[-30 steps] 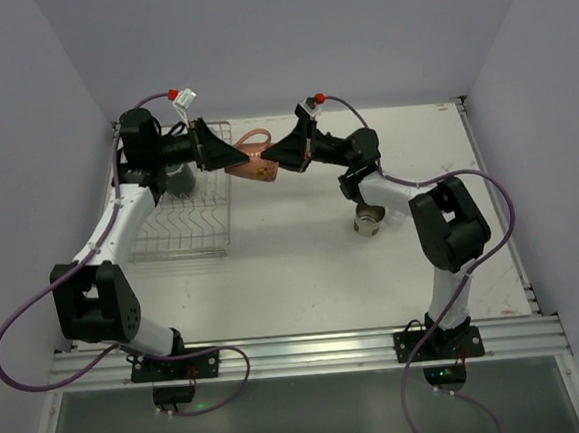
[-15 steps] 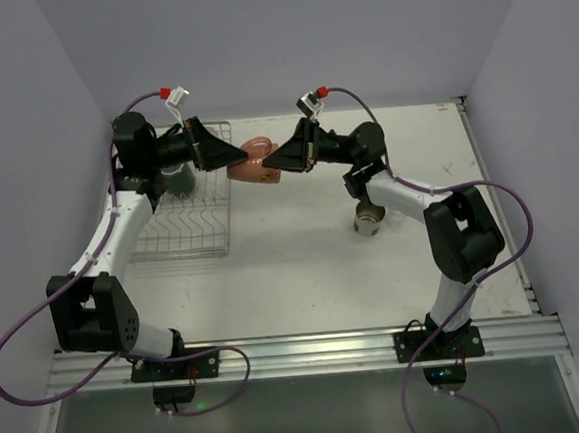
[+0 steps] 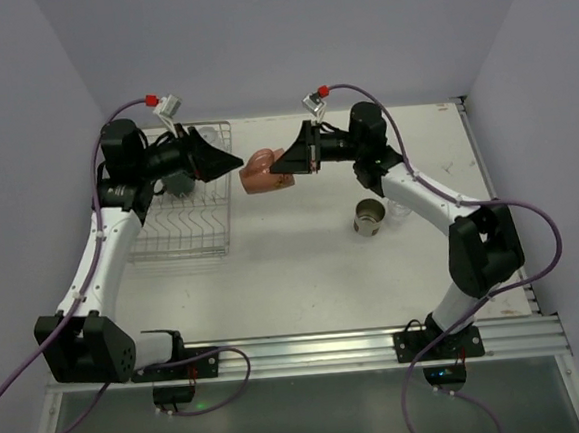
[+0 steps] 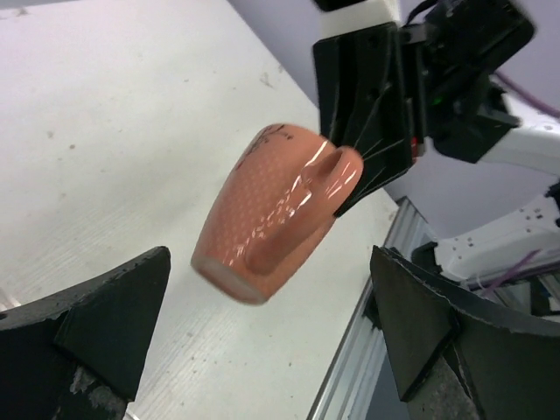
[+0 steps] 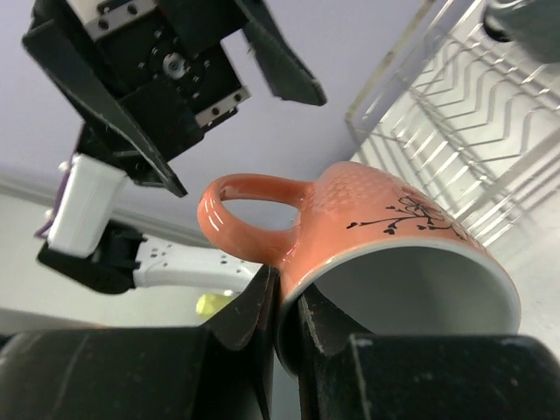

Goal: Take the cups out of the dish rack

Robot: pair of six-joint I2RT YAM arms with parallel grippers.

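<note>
My right gripper (image 3: 283,165) is shut on the rim of the salmon-pink mug (image 3: 262,170), holding it in the air right of the dish rack (image 3: 183,235). In the right wrist view the mug (image 5: 367,229) lies on its side, one finger inside the pale rim and one outside by the handle. My left gripper (image 3: 231,162) is open and empty, just left of the mug (image 4: 276,210), not touching it. A dark green mug (image 3: 177,182) sits in the rack's far end, also at the right wrist view's top right corner (image 5: 525,19). A tan metallic cup (image 3: 369,216) stands on the table.
A clear glass (image 3: 399,210) stands just right of the tan cup. The white table (image 3: 304,275) is walled in by lilac panels, with a metal rail along its near edge (image 3: 310,353). The rack's wire prongs show in the right wrist view (image 5: 472,96).
My left gripper has let go of the pink mug and drawn back left. My right gripper now holds the mug alone and has shifted it slightly right.
</note>
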